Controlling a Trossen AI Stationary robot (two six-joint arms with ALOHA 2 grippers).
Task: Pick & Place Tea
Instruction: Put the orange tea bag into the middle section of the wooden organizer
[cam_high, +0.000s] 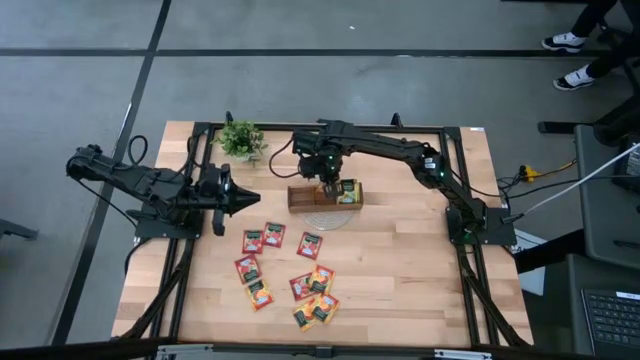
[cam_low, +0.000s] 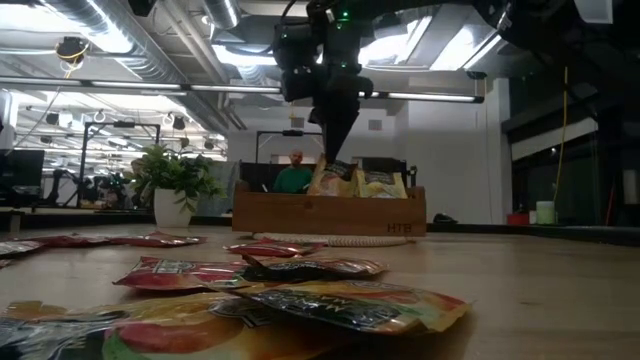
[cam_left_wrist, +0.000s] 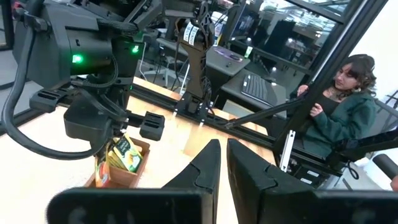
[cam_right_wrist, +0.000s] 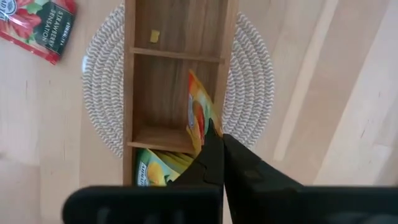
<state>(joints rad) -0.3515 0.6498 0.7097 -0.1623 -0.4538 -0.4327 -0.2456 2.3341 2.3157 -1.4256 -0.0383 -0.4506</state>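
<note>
Now right claw (cam_right_wrist: 216, 144) pinched on an orange tea sachet (cam_right_wrist: 198, 115) upright in the wooden tray's (cam_right_wrist: 130, 93) middle compartment, left claw (cam_high: 243, 196) shut, idle above the tabletop (cam_high: 400, 260), other sachets (cam_high: 290, 268) scattered there.

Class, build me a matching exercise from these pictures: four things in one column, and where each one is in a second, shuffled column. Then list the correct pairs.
1 potted plant
2 orange sachet
3 left gripper
4 woven mat

A under the wooden tray
B upright in the tray's middle compartment
C table's far edge, left of the tray
D shut, above bare table, left of the tray

1-C, 2-B, 3-D, 4-A
</note>
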